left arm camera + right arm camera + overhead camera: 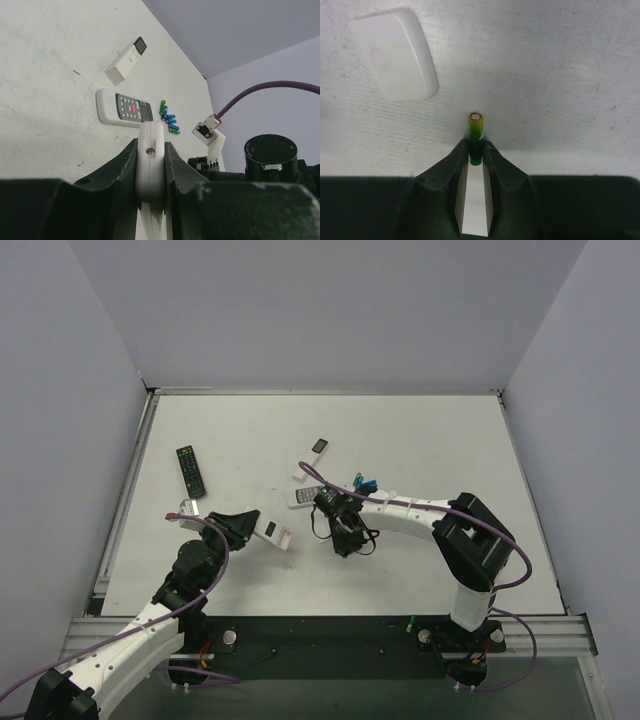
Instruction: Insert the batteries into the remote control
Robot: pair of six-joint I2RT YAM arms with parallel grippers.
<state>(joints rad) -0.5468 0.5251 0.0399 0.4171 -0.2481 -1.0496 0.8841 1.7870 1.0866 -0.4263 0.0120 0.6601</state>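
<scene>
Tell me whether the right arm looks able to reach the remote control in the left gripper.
Probably yes: the right gripper, shut on a green battery, is close to the remote control the left gripper holds, only a white battery cover on the table between them.

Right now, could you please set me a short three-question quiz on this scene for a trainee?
1. What colour is the battery pinched in the right gripper? A) blue B) green C) red
2. True or false: the left gripper is open and holds nothing.
3. Fill in: in the top view, the loose batteries lie nearest the ____ arm.

Key
1. B.
2. False: it is shut on the edge of the white remote control.
3. right.
</scene>
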